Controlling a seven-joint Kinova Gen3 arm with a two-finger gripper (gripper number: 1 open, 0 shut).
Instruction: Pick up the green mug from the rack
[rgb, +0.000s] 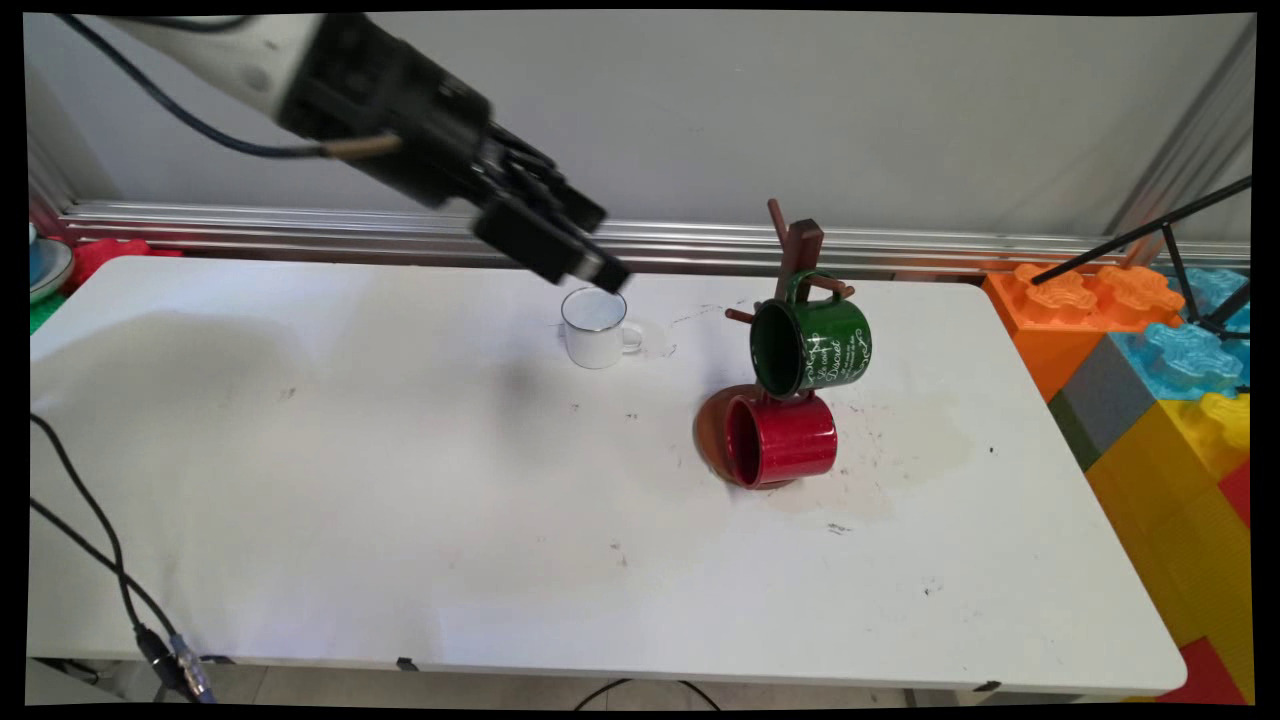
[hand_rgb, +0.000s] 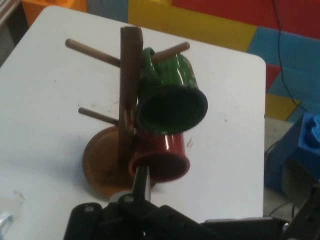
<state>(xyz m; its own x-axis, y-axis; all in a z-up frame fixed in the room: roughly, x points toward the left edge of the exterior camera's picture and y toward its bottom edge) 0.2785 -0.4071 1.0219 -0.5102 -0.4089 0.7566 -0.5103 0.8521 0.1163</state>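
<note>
A small white enamel mug with a dark rim stands upright toward the far side of the white table, its handle pointing right. The black two-finger gripper hangs just above its rim. To the right, well apart, a brown wooden mug tree carries a green mug and a red mug, both hung sideways.

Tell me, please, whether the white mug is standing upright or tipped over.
Upright: the white mug sits on its base on the table, its open rim facing up and handle out to the side.
</note>
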